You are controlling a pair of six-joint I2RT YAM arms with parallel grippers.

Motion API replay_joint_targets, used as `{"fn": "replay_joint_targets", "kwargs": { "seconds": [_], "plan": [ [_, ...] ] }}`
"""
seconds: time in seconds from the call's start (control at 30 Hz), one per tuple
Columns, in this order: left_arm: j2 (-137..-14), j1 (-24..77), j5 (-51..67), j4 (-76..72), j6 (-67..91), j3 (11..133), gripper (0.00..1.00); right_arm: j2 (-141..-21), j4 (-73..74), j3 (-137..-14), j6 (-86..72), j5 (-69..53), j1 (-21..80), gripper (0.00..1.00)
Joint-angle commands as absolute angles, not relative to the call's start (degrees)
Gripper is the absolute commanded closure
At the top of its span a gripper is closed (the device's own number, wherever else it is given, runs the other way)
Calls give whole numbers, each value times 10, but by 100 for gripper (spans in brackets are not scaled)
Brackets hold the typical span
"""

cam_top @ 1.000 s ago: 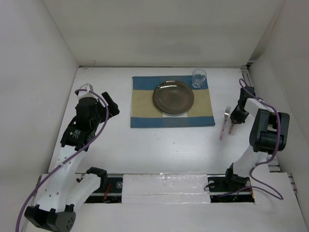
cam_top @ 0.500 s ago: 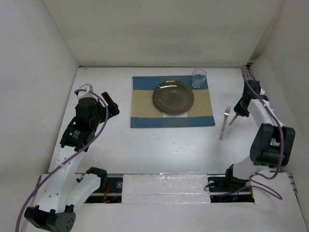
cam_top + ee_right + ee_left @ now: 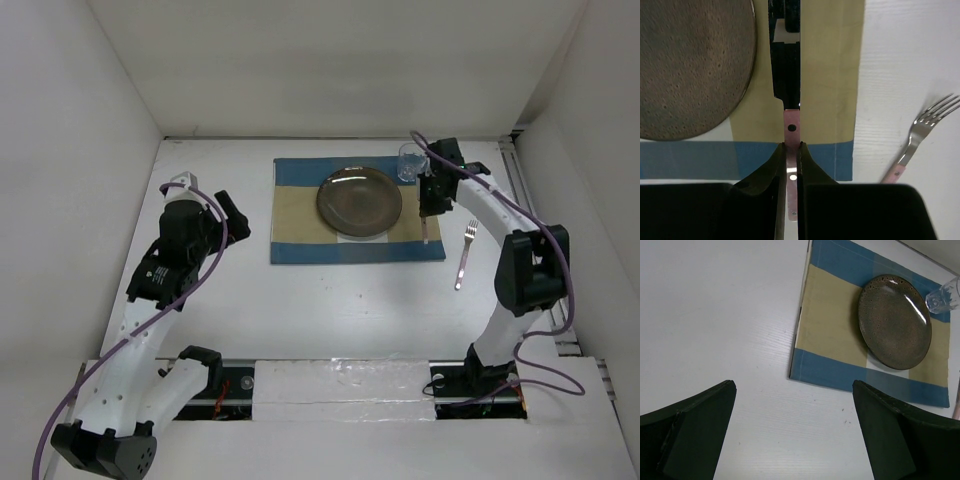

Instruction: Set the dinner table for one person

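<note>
Dinner table (image 3: 330, 310): right gripper (image 3: 791, 148) grips likely knife (image 3: 791, 126) (pink handle).

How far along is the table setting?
Done: plate and glass stand on the placemat. In hand: the right gripper holds the knife over the placemat, right of the plate. Left: laying it down; the fork lies beside the placemat on the dinner table.
</note>
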State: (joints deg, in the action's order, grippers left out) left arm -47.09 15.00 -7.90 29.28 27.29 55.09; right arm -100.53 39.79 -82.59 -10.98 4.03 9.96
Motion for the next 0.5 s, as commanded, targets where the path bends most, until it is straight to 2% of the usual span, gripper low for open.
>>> {"fn": "replay_joint_targets", "kwargs": {
  "seconds": [0.0, 0.47],
  "plan": [
    [-468, 152, -73, 270, 262, 552, 0, -1012, 439, -852, -83, 85, 107, 100],
    [-483, 152, -68, 270, 262, 552, 0, -1085, 414, -839, -83, 69, 97, 100]
  ]
}}
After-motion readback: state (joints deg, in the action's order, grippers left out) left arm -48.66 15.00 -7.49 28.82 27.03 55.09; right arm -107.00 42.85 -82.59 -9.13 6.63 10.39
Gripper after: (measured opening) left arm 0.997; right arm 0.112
